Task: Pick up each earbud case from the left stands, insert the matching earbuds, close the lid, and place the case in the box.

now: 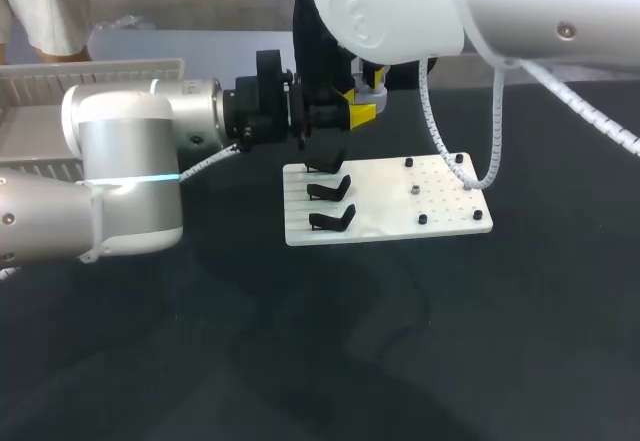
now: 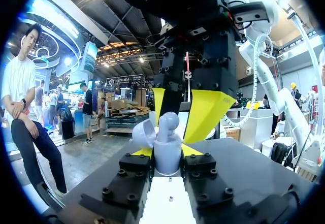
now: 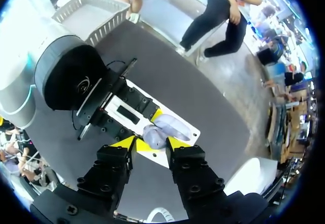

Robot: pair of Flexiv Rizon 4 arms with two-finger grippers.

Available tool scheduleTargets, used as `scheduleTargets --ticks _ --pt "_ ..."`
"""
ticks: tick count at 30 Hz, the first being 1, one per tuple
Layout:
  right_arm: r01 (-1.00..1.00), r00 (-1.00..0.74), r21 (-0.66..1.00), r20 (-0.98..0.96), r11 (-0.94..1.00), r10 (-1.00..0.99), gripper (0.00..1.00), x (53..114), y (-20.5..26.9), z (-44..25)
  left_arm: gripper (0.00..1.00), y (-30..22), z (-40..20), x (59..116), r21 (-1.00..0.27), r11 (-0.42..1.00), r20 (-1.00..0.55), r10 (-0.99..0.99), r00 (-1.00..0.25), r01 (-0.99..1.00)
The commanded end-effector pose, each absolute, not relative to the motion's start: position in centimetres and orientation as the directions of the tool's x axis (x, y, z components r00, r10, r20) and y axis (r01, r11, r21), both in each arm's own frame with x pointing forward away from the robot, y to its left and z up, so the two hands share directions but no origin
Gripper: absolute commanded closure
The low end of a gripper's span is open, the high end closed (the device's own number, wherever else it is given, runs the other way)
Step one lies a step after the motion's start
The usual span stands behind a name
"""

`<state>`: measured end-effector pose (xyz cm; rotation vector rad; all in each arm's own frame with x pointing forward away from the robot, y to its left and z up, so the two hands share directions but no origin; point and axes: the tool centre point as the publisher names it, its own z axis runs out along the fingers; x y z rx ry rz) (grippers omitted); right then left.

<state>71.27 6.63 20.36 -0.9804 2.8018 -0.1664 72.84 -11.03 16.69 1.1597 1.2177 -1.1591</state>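
The open earbud case (image 2: 167, 159) is clamped in the left gripper (image 2: 167, 152), raised just beyond the stands (image 1: 330, 192), seemingly to be steadied under the right gripper (image 3: 152, 144); whether that one grips anything cannot be told.

Left arm (image 1: 130, 171) lies level, reaching to the far edge of the white board (image 1: 400, 211). Left gripper (image 2: 167, 151) is clamped from both sides on the earbud case (image 2: 167, 160). Right arm (image 1: 480, 11) hangs over the same edge. Right gripper (image 3: 152, 144) points down, directly at the left gripper's tips.
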Motion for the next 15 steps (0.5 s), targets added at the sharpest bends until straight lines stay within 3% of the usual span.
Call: scheduleTargets --ticks 1,15 --pt "-0.596 -0.779 -0.154 -0.128 0.788 -0.614 0.62 71.5 6.3 20.4 1.0 -11.0 16.8 72.5 0.017 0.068 -1.0 -0.016 0.018 0.998" --pt "-0.542 -0.81 -0.117 -0.189 0.832 -0.555 0.6 71.4 6.1 22.3 1.0 -11.0 16.8 72.5 0.017 0.068 -1.0 -0.016 0.018 0.998"
